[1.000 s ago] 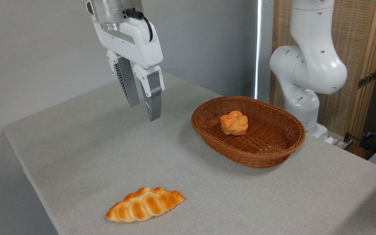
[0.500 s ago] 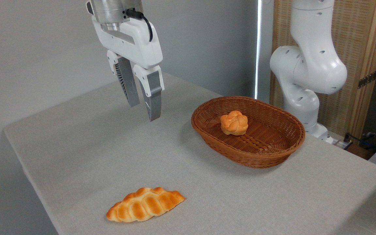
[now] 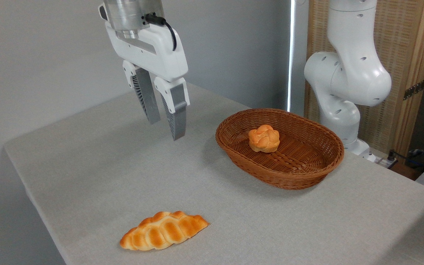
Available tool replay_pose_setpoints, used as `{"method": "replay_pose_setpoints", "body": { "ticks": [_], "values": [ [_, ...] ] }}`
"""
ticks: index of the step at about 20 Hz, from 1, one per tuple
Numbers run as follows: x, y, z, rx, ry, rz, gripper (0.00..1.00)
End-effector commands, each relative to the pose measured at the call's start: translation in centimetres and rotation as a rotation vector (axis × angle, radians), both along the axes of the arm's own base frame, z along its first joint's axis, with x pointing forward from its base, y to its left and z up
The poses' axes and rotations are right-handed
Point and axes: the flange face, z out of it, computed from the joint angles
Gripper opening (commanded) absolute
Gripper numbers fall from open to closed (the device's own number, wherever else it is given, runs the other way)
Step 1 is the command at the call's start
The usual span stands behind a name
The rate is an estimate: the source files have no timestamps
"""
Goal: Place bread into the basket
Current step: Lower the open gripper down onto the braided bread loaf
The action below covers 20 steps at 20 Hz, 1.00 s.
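Both fingers [image 3: 177, 114] of the gripper [image 3: 166, 129] are pointing down and standing fully open, with a wide gap between them and nothing held in it. That gripper is hanging in the air above the far left part of the table [image 3: 105, 165], left of the basket [image 3: 309, 176] and well clear of the cloth below. Near the front edge of the table, the bread [image 3: 163, 230] is lying flat on the grey cloth, its long braided body running roughly left to right with the right tip angled slightly away from the camera; it is sitting well apart from both the gripper and the basket. Inside the basket, a small round knotted bun [image 3: 264, 138] is resting on the woven floor toward the back left. Behind the basket, the white robot arm [image 3: 348, 77] is rising from its base at the table's far right edge.
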Motion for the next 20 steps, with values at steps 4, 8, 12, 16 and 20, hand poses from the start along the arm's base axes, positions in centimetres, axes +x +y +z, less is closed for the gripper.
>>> {"method": "replay_pose_setpoints", "body": {
  "ticks": [4,8,12,16,20],
  "values": [
    [1.4,2.2,-4.5,-0.005,-0.093,0.041,1.00],
    [1.7,2.2,-8.3,0.000,-0.123,0.007,1.00],
    [1.4,3.1,-11.9,0.012,-0.126,-0.226,1.00],
    [1.4,4.6,-14.2,0.019,-0.130,-0.289,1.00],
    [1.3,5.7,-16.7,0.028,-0.140,-0.303,1.00]
  ]
}}
